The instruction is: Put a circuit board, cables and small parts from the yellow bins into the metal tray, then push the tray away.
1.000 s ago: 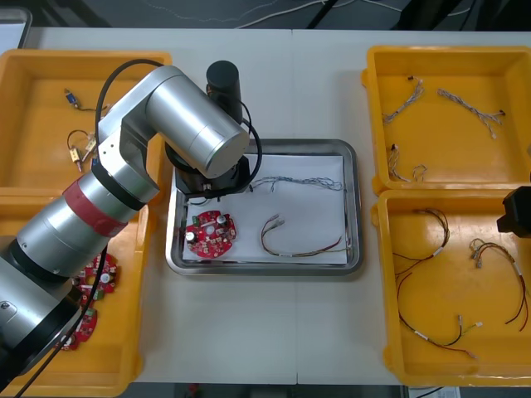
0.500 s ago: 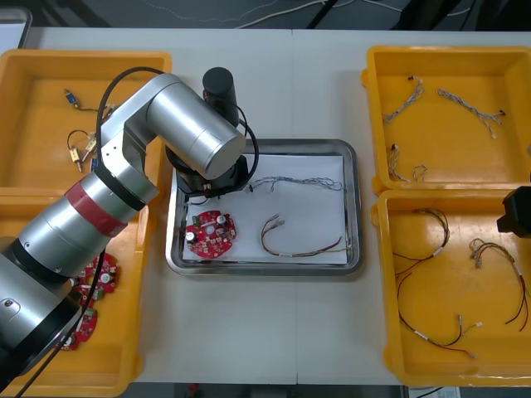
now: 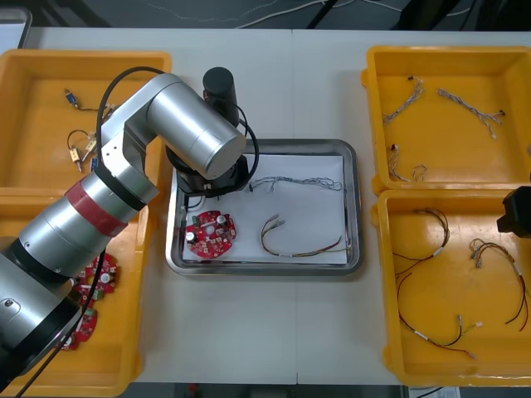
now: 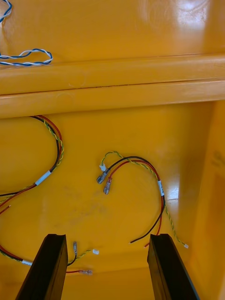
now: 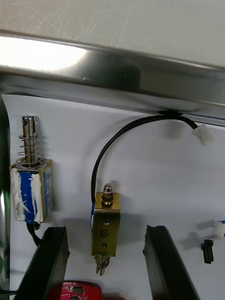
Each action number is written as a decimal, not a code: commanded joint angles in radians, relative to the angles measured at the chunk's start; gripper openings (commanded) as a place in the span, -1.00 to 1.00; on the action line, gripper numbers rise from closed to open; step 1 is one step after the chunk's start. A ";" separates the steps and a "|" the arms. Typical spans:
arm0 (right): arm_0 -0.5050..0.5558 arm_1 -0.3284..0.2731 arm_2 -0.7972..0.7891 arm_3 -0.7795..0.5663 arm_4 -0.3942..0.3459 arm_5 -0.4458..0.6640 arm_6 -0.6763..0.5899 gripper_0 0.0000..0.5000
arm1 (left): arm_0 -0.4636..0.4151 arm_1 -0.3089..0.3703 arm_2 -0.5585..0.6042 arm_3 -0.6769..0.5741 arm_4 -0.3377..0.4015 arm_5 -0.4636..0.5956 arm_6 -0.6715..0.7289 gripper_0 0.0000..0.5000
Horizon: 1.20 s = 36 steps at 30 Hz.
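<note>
Your left gripper (image 5: 104, 229) hangs low over the far left corner of the tray (image 3: 353, 207) and is released. Its black fingers (image 5: 51, 255) stand apart on either side of a brass small metal part (image 5: 106, 220), which lies on the white liner between them and touches neither. A black cable (image 5: 95, 168) curls from that part toward the tray's shiny rim and ends in a white plug (image 5: 204, 136). Just beside one finger lies a second small metal part (image 5: 30, 190), wrapped in blue, with a spring and pin at its end. In the front view your left arm (image 3: 191, 128) covers that corner. Closer to the robot in the tray are a round red circuit board (image 3: 211, 233) and, beside it, a curled red and yellow cable (image 3: 303, 252). A twisted blue and white cable (image 3: 299, 180) lies along the far side. Your right arm (image 3: 516, 212) sits at the table's right edge over the near right bin (image 3: 390, 348). Your right gripper (image 4: 105, 239) has its fingers spread and holds nothing, above loose red and yellow cables (image 4: 160, 187) on the bin floor.
</note>
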 commanded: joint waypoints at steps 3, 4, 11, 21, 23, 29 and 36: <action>0.010 -0.018 -0.034 -0.029 0.006 0.003 -0.014 1.00 | -0.048 -0.023 0.017 -0.073 0.013 0.050 -0.040 1.00; 0.010 -0.018 -0.034 -0.029 0.006 0.003 -0.014 1.00 | -0.048 -0.023 0.023 -0.090 0.017 0.070 -0.039 1.00; 0.010 -0.018 -0.034 -0.029 0.006 0.003 -0.014 1.00 | -0.061 -0.013 0.081 -0.185 0.054 0.189 -0.037 1.00; -0.022 0.015 -0.032 -0.049 -0.049 -0.019 -0.024 1.00 | -0.091 0.021 0.176 -0.309 0.074 0.335 -0.043 1.00; -0.028 0.018 -0.029 -0.064 -0.049 -0.017 -0.029 1.00 | -0.100 0.032 0.198 -0.327 0.076 0.342 -0.050 1.00; -0.034 0.046 -0.018 -0.102 -0.040 -0.014 -0.037 1.00 | -0.109 0.082 0.279 -0.358 0.129 0.342 -0.129 1.00; -0.088 0.049 0.101 -0.136 -0.011 -0.001 -0.060 1.00 | -0.107 0.204 0.310 -0.358 0.221 0.342 -0.182 1.00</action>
